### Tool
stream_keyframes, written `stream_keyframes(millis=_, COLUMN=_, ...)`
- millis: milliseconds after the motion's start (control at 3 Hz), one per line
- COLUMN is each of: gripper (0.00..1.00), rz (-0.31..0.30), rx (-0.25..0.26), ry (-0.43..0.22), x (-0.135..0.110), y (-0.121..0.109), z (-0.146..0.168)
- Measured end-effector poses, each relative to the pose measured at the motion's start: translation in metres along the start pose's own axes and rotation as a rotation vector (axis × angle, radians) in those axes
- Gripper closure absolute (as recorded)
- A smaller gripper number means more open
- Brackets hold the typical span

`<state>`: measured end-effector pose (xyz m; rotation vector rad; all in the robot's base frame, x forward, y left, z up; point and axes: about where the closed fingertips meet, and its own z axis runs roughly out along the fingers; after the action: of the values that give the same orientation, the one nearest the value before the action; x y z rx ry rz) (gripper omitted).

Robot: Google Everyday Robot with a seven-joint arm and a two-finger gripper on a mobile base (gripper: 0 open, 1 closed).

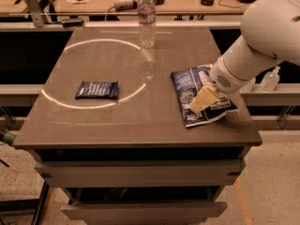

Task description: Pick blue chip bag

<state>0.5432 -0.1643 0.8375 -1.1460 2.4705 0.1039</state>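
Observation:
The blue chip bag point(187, 86) is a large crinkly dark-blue bag with a white printed panel. It lies on the right side of the grey table point(140, 121), near the right edge. My gripper point(203, 100) hangs from the white arm point(262, 36) that reaches in from the upper right. It sits low over the middle of the bag and hides part of it. A small flat dark-blue packet point(97, 89) lies apart on the left half of the table.
A clear water bottle point(146, 18) stands upright at the back middle of the table. A bright ring of light marks the left and middle of the tabletop. A cluttered bench runs behind the table. A small white bottle point(270, 78) stands beyond the right edge.

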Motion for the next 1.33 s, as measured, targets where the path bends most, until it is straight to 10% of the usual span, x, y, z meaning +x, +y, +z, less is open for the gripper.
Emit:
stream_keyframes(millis=667, gripper=0.85, rz=-0.040, rx=0.047, ry=-0.070, x=-0.007, y=-0.008, z=-0.016)
stream_keyframes(millis=1333, gripper=1.00, rz=-0.078, rx=0.208, ry=-0.386, x=-0.048, y=-0.032, z=-0.114)
